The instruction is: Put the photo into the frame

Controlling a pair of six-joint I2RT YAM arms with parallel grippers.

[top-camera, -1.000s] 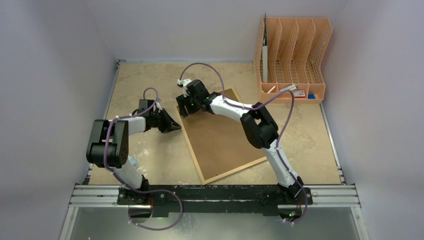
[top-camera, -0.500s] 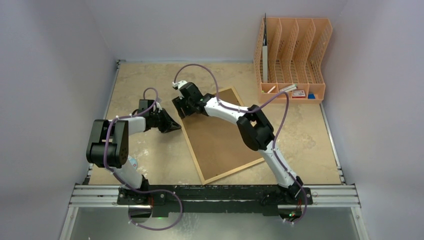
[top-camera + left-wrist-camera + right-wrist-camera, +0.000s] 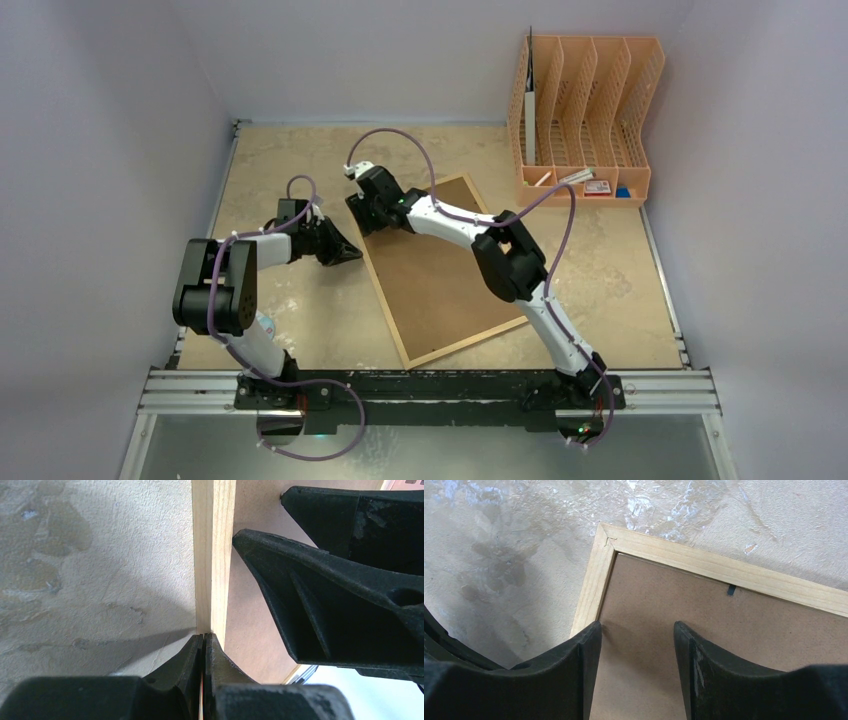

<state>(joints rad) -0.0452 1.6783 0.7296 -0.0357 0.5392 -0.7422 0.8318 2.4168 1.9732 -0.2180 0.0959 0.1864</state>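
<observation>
The right gripper [image 3: 636, 627] has slid toward 9 o'clock and hangs spread over the 11 o'clock corner of the back-up frame [image 3: 432, 290], long axis 11 to 5, while the left gripper [image 3: 204, 639], pressed together, is at its 9 o'clock edge.

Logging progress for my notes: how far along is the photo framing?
Done: the frame lies back-up with its backboard on. In hand: right fingers open over its far corner, left fingers shut at its side rail. Left: unclear; no photo shows, so it may be inside or not.
</observation>
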